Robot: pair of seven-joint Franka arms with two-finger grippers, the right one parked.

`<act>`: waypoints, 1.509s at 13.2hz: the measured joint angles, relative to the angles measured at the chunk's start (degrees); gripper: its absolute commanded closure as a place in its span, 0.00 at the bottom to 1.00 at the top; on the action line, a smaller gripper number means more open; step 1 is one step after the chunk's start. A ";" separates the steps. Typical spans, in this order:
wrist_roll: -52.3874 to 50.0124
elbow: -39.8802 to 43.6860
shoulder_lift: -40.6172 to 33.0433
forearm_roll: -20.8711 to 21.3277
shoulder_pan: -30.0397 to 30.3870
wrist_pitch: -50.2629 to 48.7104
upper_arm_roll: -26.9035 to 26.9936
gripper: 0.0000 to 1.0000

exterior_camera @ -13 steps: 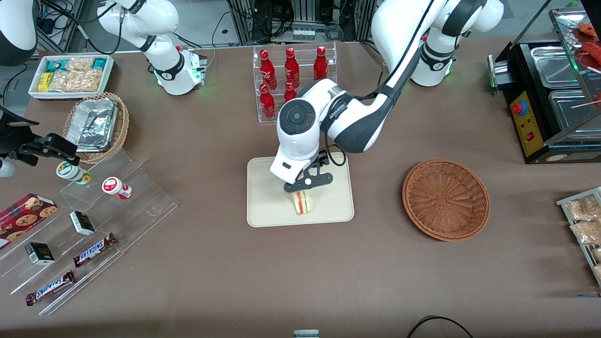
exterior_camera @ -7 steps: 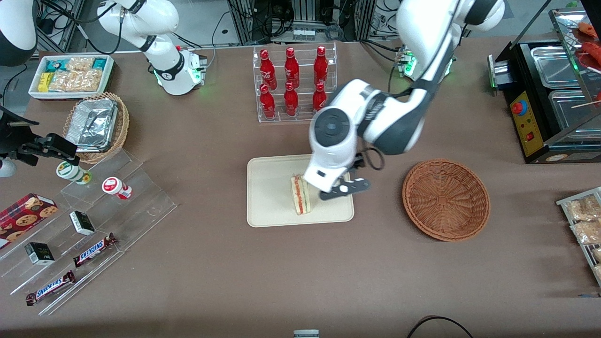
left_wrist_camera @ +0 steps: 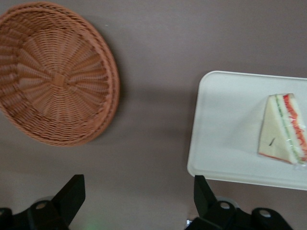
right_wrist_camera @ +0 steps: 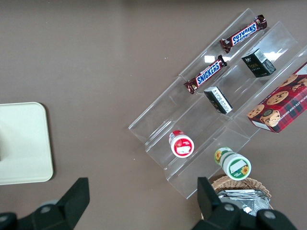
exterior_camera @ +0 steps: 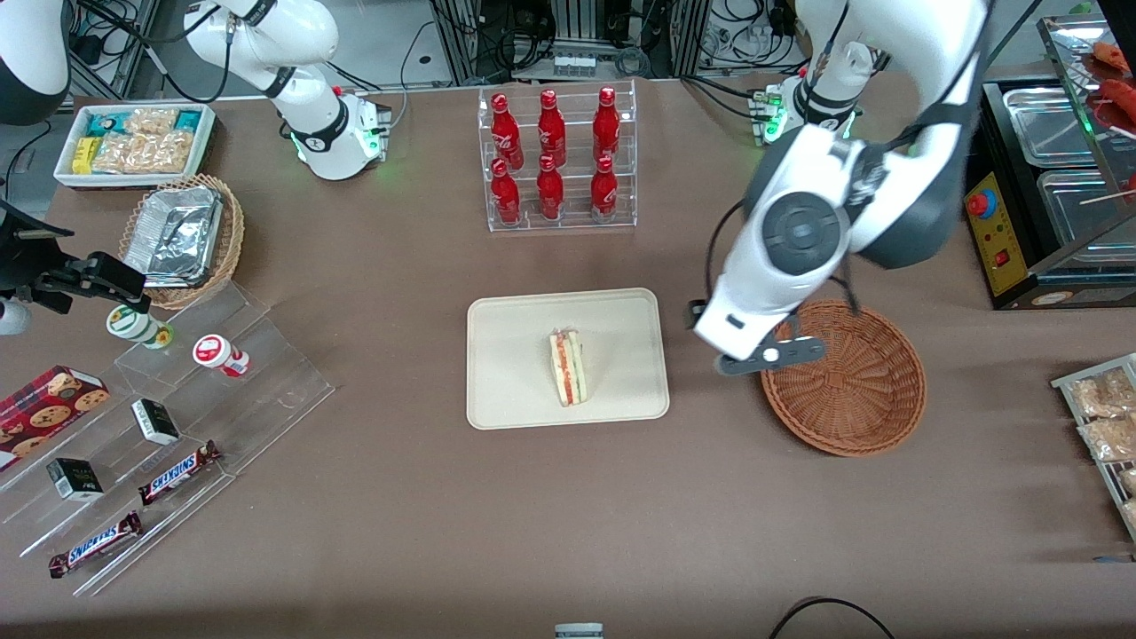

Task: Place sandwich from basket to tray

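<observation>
Taking the tray [exterior_camera: 506, 390] as the landmark and starting toward the parked arm's end of the counter [exterior_camera: 444, 515]: a white deep tray [exterior_camera: 71, 177] held snack packets, and nearer the front camera a tan wicker basket [exterior_camera: 232, 232] held foil containers [exterior_camera: 175, 235]. A clear stepped shelf [exterior_camera: 266, 373] carried small cups, boxes and Snickers bars [exterior_camera: 177, 471]. Farther from the front camera than the tray, a clear rack [exterior_camera: 561, 217] held six red bottles [exterior_camera: 550, 129].

The cream tray held the sandwich [exterior_camera: 567, 367], which stood on it, at about the tray's middle. Its long axis ran from the front camera toward the bottle rack, the red and green filling edge facing up. In the wrist view the sandwich [left_wrist_camera: 283, 128] lay on the tray [left_wrist_camera: 225, 139] with its filling edge turned away from the basket [left_wrist_camera: 53, 72].

The reddish-brown basket [exterior_camera: 861, 417], toward the working arm's end, held nothing.

A second earlier the hand was high over the tray; now the hand [exterior_camera: 769, 355] hung open and empty above the basket's tray-side rim, well apart from the sandwich, which had stayed put.
</observation>
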 measured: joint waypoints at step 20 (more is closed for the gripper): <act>21.89 -9.11 -18.17 -0.70 27.88 -15.31 -12.20 0.00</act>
